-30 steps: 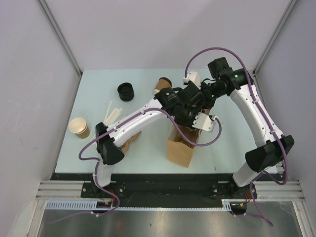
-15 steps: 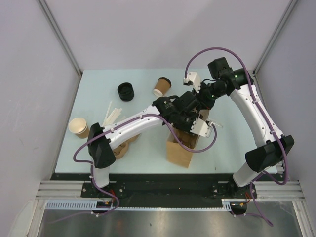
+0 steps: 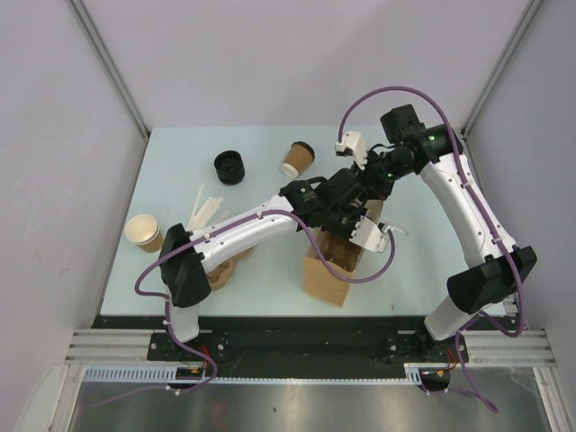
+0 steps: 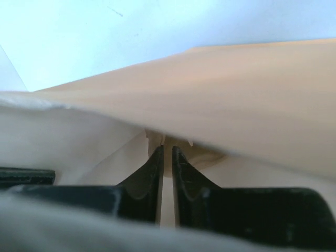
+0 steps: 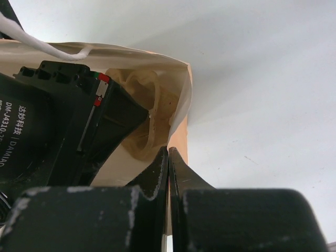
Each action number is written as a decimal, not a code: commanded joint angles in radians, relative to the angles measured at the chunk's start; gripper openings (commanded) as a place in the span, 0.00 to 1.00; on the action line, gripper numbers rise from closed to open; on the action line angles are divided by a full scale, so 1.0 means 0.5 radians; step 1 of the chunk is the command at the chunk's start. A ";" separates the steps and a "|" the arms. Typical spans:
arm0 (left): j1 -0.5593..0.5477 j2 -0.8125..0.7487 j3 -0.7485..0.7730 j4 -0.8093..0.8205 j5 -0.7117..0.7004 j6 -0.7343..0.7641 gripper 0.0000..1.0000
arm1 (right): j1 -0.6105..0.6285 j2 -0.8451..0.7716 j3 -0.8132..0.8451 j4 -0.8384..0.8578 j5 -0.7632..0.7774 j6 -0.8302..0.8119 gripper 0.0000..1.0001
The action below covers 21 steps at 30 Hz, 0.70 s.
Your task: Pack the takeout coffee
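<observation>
The takeout coffee [image 3: 296, 158], a small brown cup with a black lid, lies tilted on the table at the back, apart from both grippers. The brown paper bag [image 3: 326, 274] stands at the front centre. My right gripper [image 3: 372, 187] [image 5: 168, 151] is shut on the bag's rim [image 5: 180, 134]. My left gripper [image 3: 347, 216] [image 4: 167, 151] reaches into the bag's mouth, under a fold of the bag [image 4: 236, 100]. Its jaws stand almost together with a thin gap, and cream paper shows in that gap. Whether they pinch the paper is not clear.
A stack of black lids [image 3: 230, 166] sits at the back left. A lidless tan cup [image 3: 144, 232] stands near the left edge, with white sticks [image 3: 205, 209] beside it. Another brown item [image 3: 223, 267] lies partly under the left arm.
My left gripper has shifted lower and to the right at the bag's mouth and its jaws have narrowed. The coffee cup, half hidden before, now shows whole. The right arm has held still.
</observation>
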<state>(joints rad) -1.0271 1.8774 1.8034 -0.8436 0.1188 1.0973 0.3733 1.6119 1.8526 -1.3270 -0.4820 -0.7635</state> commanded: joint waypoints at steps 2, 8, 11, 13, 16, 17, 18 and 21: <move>0.039 -0.046 -0.008 0.000 0.133 0.048 0.11 | -0.016 -0.018 0.056 -0.037 -0.116 -0.065 0.00; 0.045 -0.101 -0.002 -0.101 0.180 0.027 0.00 | -0.047 -0.015 0.056 -0.027 -0.144 -0.074 0.00; 0.045 -0.171 -0.029 -0.037 0.183 -0.026 0.19 | -0.056 -0.018 0.050 -0.043 -0.153 -0.090 0.00; 0.045 -0.254 -0.085 0.039 0.158 -0.023 0.40 | -0.059 -0.024 0.047 -0.046 -0.168 -0.102 0.00; 0.042 -0.337 -0.217 0.230 0.149 0.017 0.57 | -0.059 -0.024 0.050 -0.046 -0.193 -0.111 0.00; 0.042 -0.334 -0.247 0.273 0.146 0.026 0.59 | -0.062 -0.024 0.050 -0.046 -0.196 -0.111 0.00; 0.042 -0.331 -0.247 0.279 0.149 0.039 0.59 | -0.062 -0.024 0.053 -0.043 -0.205 -0.111 0.00; 0.042 -0.291 -0.254 0.322 0.170 0.088 0.61 | -0.062 -0.021 0.062 -0.052 -0.223 -0.120 0.00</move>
<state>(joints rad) -1.0096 1.7554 1.6913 -0.7692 0.1703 1.1034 0.3466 1.6119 1.8530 -1.3361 -0.5495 -0.8062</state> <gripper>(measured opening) 0.599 0.009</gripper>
